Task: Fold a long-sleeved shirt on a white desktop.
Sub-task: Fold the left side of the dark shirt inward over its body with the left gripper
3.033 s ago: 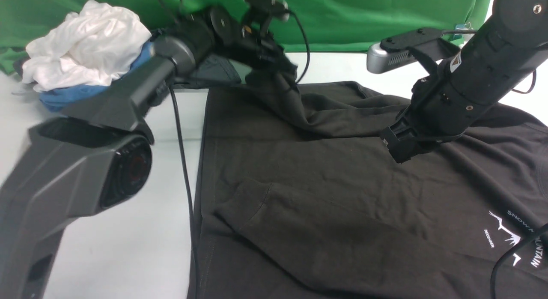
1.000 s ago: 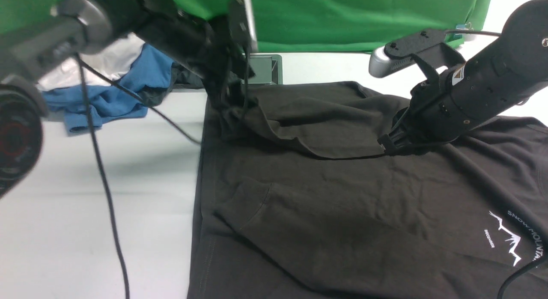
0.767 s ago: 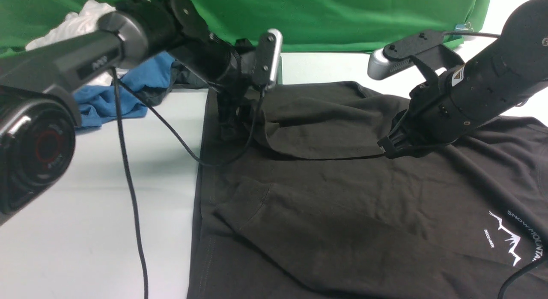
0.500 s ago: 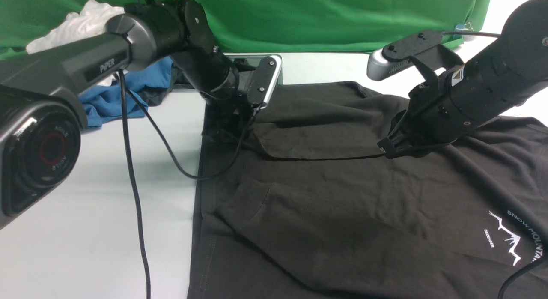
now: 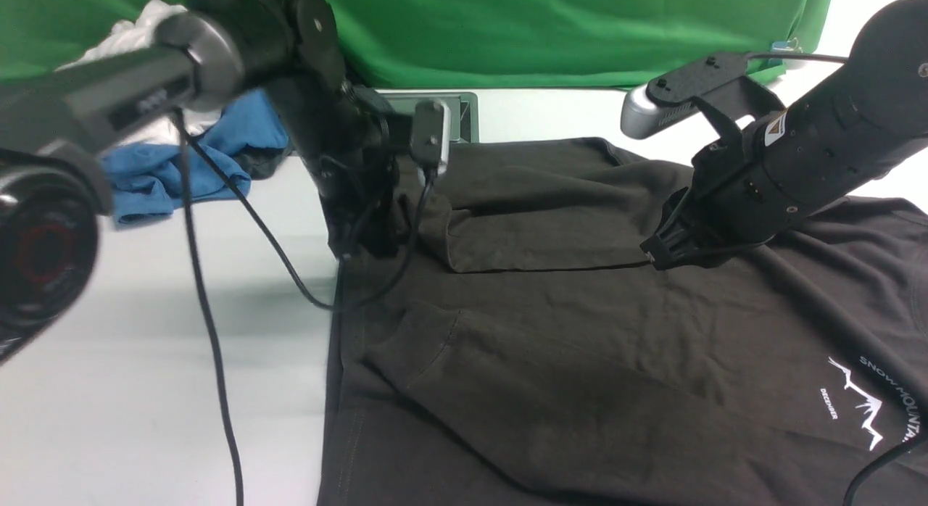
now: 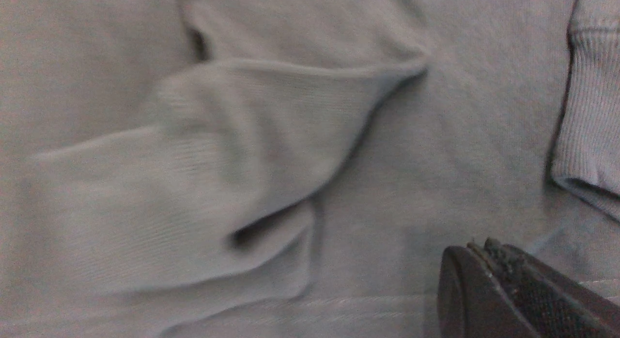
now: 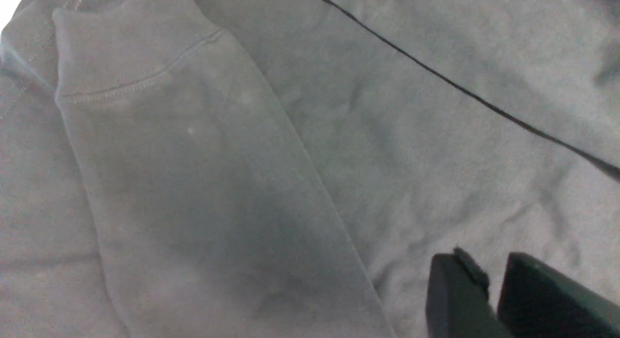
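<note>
Behind the white desktop (image 5: 145, 390) hangs one green backdrop (image 5: 580, 27). At the far left lie one blue garment (image 5: 167, 172) and one white heap (image 5: 141, 24); the blurred left arm (image 5: 145, 85) crosses in front of both. It also hides part of the one silver-rimmed panel (image 5: 464, 114). Several black cables show: one (image 5: 210, 332) hangs from the left arm over the desktop, and one (image 5: 870, 455) loops in at the near right.

The single long-sleeved shirt (image 5: 580, 332) is spread on the desktop, filling the middle and right and running off the near edge. Its one white logo (image 5: 870, 404) faces up. One sleeve (image 5: 551, 390) lies across the body, and one flap (image 5: 536, 230) is folded over farther back.

Of the two grippers, the left gripper (image 5: 366, 241) stands over the shirt's far left edge and covers that corner. Its fingers (image 6: 533, 299) are pressed together with no cloth between them. The right gripper (image 5: 656, 259) sits at the end of the flap's edge. Its fingers (image 7: 450, 299) are nearly together with no cloth between them, and creases run toward the tips
</note>
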`<control>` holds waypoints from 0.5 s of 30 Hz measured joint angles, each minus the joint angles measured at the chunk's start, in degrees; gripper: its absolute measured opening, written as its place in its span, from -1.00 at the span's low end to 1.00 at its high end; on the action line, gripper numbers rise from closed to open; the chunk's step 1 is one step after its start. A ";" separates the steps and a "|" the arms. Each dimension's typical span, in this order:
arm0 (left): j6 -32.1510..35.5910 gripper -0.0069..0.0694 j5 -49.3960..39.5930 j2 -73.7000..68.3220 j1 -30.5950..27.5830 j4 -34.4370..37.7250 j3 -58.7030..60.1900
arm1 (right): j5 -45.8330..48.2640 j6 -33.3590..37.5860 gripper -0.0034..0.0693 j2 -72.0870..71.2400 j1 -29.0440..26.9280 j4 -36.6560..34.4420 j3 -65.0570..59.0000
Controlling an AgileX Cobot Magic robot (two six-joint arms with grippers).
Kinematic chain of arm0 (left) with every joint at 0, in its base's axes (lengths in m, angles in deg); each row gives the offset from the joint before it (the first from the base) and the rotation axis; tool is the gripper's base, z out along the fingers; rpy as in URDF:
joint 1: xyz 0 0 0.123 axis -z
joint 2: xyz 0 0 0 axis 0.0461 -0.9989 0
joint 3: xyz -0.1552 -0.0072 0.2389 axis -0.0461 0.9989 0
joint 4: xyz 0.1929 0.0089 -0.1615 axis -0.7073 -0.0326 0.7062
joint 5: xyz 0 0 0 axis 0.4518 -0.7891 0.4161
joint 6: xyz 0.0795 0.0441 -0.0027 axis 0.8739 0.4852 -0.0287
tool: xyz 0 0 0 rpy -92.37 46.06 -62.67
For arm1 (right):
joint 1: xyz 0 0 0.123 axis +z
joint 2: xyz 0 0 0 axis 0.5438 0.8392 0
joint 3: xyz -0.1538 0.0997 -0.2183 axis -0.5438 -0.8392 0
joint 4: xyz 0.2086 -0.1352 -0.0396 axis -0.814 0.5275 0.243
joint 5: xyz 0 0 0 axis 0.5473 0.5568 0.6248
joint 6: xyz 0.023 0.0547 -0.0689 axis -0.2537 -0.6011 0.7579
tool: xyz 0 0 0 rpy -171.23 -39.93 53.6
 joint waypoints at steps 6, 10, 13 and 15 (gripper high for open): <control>3.39 -0.08 17.47 2.60 0.00 5.01 0.00 | -0.80 0.17 -0.45 0.00 0.00 0.00 0.00; -0.82 0.34 27.61 -2.25 -0.55 7.49 0.00 | -0.42 0.17 -0.45 0.00 0.00 -0.32 0.00; -5.67 0.41 32.13 -5.96 -1.02 12.01 0.00 | -0.23 0.17 -0.45 0.00 0.00 -0.78 0.00; -8.14 0.41 33.47 -7.62 -1.34 15.54 0.00 | -0.23 0.17 -0.45 0.00 0.00 -1.22 0.00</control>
